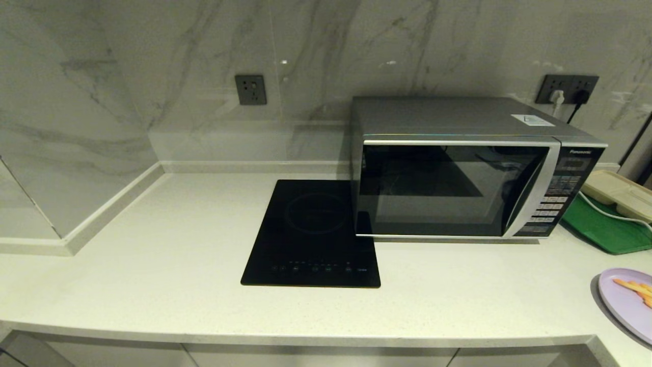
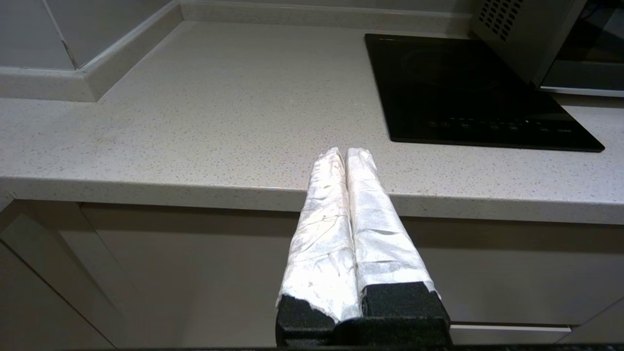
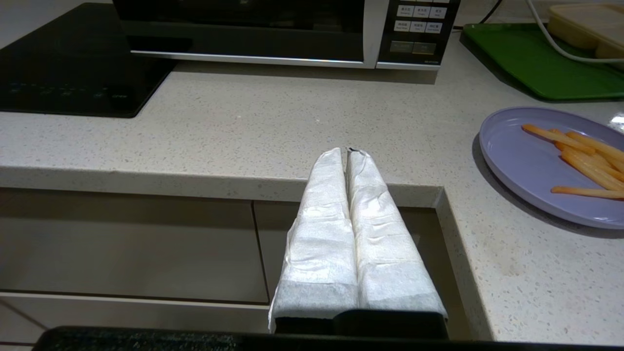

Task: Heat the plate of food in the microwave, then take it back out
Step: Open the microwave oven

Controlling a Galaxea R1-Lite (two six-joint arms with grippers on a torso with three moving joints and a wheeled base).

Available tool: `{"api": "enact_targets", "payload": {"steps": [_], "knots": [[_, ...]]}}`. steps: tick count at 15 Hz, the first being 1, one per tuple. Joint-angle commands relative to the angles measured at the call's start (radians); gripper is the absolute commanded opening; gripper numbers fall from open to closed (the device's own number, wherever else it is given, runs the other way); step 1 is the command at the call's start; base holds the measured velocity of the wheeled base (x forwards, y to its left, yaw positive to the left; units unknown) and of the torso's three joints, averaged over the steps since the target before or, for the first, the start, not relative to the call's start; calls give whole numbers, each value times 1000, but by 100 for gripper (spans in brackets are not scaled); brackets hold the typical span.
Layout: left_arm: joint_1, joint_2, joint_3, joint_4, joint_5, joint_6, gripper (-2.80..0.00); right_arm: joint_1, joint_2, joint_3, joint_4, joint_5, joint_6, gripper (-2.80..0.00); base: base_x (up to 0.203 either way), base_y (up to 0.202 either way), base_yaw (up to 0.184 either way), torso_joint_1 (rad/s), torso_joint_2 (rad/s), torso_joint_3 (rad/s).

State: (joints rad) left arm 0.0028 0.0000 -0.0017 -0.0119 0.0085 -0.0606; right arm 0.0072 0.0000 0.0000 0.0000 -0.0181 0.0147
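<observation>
Both tools, the left tool point(image 2: 345, 152) and right tool point(image 3: 347, 152), hang closed and empty before the tabletop point(image 1: 168, 265) edge. The microwave point(image 1: 458, 168) faces forward, door closed, long axis running left-right. The plate point(image 1: 627, 302) sits flat at the right edge, its fries apparently lying crosswise. Opening the door first means pulling cleanly at its handle side, beside the keypad.

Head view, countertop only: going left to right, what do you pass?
Cooktop → microwave → green tray with a beige tray on it, both by the right edge. The plate of fries also sits at the far right, nearer the front, so its place against the trays is unclear.
</observation>
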Motion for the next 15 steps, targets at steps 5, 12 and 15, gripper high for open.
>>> {"api": "enact_targets", "payload": {"steps": [5,12,15], "knots": [[0,0,0,0,1,-1,-280,0,2,2,0,6,-5,-280,0,0,0,0,0,0],[0,0,0,0,1,-1,-280,-1,10,-34,94,-10,-8,-280,0,0,0,0,0,0],[0,0,0,0,1,-1,-280,-1,94,-64,108,-16,-3,-280,0,0,0,0,0,0]]}}
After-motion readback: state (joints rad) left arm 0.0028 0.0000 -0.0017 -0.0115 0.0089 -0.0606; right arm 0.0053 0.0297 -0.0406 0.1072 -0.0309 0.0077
